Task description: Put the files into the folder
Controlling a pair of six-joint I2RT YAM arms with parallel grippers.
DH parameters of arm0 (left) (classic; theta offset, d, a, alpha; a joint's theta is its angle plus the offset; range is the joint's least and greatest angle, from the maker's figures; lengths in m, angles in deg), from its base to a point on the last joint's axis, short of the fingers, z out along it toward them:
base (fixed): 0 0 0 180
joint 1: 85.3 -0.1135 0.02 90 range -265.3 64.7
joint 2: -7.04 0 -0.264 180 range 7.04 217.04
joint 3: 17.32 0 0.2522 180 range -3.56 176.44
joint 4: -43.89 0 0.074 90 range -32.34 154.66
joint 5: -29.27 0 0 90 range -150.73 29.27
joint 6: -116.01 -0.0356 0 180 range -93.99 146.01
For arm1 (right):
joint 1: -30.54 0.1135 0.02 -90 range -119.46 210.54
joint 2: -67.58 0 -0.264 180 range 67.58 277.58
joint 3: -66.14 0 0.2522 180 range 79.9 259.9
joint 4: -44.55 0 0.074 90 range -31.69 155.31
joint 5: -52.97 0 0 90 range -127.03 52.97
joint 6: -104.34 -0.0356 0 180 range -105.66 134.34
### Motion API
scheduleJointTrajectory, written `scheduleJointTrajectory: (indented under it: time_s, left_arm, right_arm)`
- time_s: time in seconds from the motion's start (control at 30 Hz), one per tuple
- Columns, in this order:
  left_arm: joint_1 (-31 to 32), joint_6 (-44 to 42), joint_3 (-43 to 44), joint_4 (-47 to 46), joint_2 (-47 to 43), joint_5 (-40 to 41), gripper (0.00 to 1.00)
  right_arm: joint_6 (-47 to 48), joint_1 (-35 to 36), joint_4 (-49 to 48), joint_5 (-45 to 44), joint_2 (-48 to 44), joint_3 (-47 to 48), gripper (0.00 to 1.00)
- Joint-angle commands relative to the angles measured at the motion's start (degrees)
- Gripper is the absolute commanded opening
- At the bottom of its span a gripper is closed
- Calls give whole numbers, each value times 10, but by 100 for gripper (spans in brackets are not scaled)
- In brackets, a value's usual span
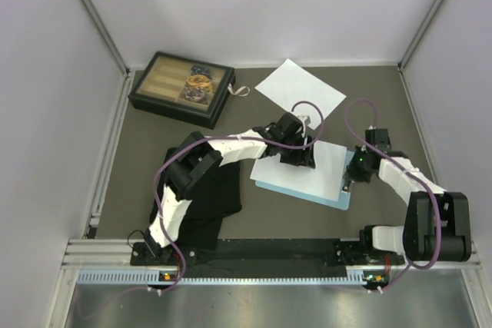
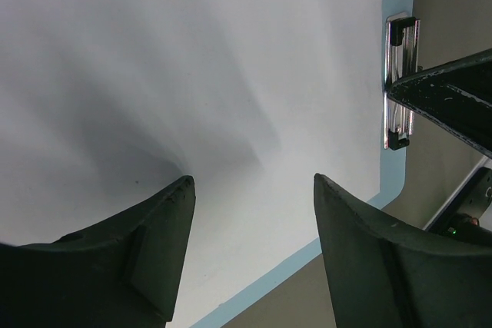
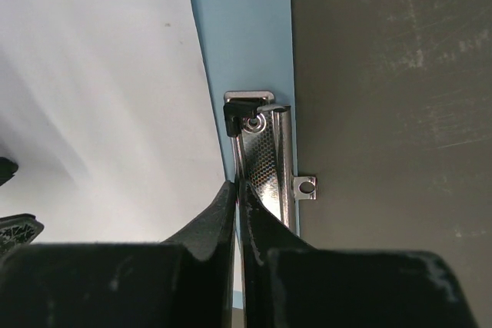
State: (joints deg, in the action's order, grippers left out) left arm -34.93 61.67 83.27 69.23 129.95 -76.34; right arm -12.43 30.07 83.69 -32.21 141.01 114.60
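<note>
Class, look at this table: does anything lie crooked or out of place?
Yes. The sheet on the blue clipboard sits skewed, its edge slanting against the board's beside the clip. A second sheet lies apart, behind it.

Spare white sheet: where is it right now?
In the top view the spare sheet lies flat at the far side of the table, right of the dark box and beyond the folder.

Right gripper (image 3: 236, 187) blocks clip (image 3: 261, 151); left gripper (image 2: 252, 183) crowds folder (image 3: 246, 36) centre; far-right table (image 1: 384, 90) seemingly passable.
</note>
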Motion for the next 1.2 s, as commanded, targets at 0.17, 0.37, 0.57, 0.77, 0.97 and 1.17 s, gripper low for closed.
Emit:
scheduleJointTrajectory:
  time_s: [0.17,0.37,0.57,0.77,0.97,1.17]
  left_arm:
    - [0,-30,-48,63,2,1,69]
    - [0,-35,-50,68,-3,1,70]
    - [-4,-34,-57,66,14,-5,70]
    - [-4,-35,-49,70,24,-14,70]
    - [-4,-36,-52,70,20,-26,70]
    - [-3,-31,-61,62,21,-53,70]
  right_arm:
    - [2,-54,-67,125,-65,-47,0]
    - [-1,-95,-125,212,-95,-79,0]
    - [-17,-127,-184,273,-144,-111,0]
    - [-27,-132,-220,331,-164,-125,0]
    - [-57,-132,-291,385,-170,-147,0]
    - [-79,-132,-329,418,-181,-158,0]
